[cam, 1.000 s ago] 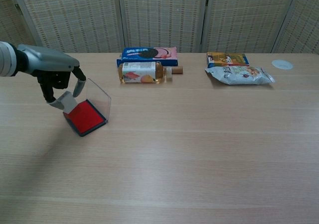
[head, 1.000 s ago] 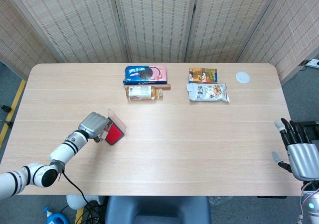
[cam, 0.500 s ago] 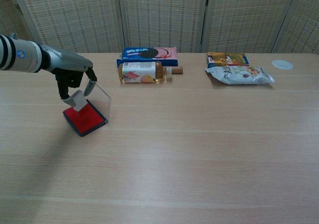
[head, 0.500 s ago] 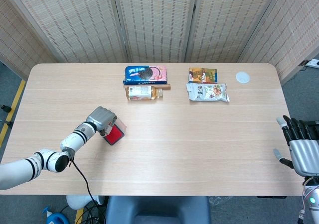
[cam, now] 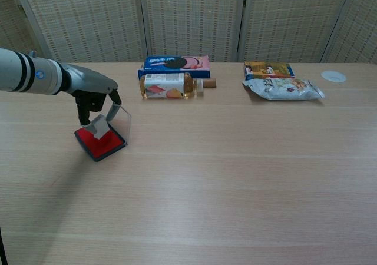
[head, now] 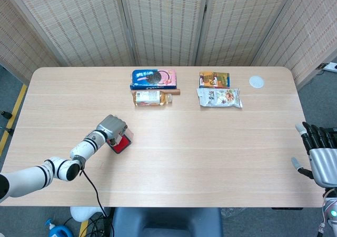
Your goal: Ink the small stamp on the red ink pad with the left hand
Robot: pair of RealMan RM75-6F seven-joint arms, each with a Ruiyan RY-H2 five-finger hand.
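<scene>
My left hand [cam: 91, 94] [head: 111, 127] grips a small pale stamp [cam: 99, 127] and holds it down over the red ink pad [cam: 96, 144]. The stamp's lower end sits at the pad's red surface; actual contact cannot be made out. The pad [head: 120, 145] lies in a dark tray with its clear lid [cam: 122, 122] standing open behind it. In the head view the hand covers part of the pad. My right hand [head: 318, 155] hangs off the table's right edge, fingers apart, holding nothing.
A blue and pink cookie box [head: 152, 78] and a lying bottle [head: 151, 97] sit at the back centre. Two snack packets [head: 219, 97] lie to their right, with a small white disc [head: 256, 81] beyond them.
My left hand has moved rightward and down, carrying the stamp from the pad's left edge to over its red surface. The right hand has slid slightly.
</scene>
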